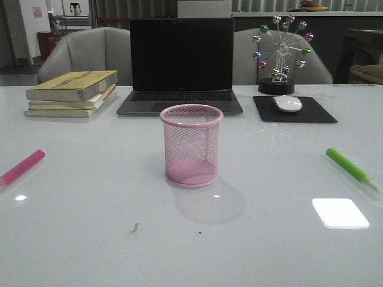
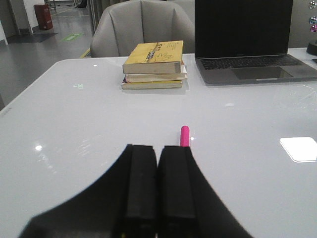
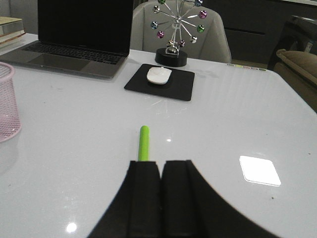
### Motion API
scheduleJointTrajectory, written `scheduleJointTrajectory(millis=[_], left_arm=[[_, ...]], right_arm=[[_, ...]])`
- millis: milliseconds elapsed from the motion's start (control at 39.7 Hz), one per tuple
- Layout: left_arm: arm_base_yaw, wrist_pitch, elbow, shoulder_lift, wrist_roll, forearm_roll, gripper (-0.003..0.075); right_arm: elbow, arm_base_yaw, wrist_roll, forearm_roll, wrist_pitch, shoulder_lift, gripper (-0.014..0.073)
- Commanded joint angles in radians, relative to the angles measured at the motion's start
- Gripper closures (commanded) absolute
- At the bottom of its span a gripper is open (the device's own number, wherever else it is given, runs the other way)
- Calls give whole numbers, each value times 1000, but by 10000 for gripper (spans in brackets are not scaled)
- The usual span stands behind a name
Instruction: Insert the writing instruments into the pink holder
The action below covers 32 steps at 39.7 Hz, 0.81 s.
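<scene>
The pink holder (image 1: 191, 146), a round wire-mesh cup, stands upright and empty at the middle of the white table; its edge also shows in the right wrist view (image 3: 7, 104). A pink marker (image 1: 23, 167) lies flat near the table's left edge. A green marker (image 1: 350, 168) lies flat near the right edge. Neither gripper shows in the front view. My left gripper (image 2: 157, 148) is shut with nothing between its fingers, and the pink marker (image 2: 184, 136) pokes out from behind one fingertip. My right gripper (image 3: 161, 162) is shut and empty, with the green marker (image 3: 143, 143) partly hidden behind one fingertip.
At the back stand an open laptop (image 1: 181, 60), a stack of books (image 1: 72, 92) on the left, a white mouse (image 1: 287, 103) on a black pad, and a ferris-wheel ornament (image 1: 280, 54). Chairs sit behind the table's far edge.
</scene>
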Motion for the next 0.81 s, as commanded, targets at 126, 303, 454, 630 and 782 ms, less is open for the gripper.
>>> scheduleJointTrajectory(millis=[126,303,454,630,782], left_arm=[[-7,-111,3,-21,0,78,629],[-7,-233,3,-21,0,86,629],[-7,-277,3,-21,0,84,629],[-7,-316,3,-21,0,84,629],[-7,-415,3,-21,0,84,629]], right_arm=[[2,3,-4,-6,-85,-18,536],[2,3,-4,-6,-85,-18,536],[2,3,-4,-6,-85,-18,536],[2,3,-4,-6,-85,-18,536],[2,3,-4,-8,-102,-18,536]])
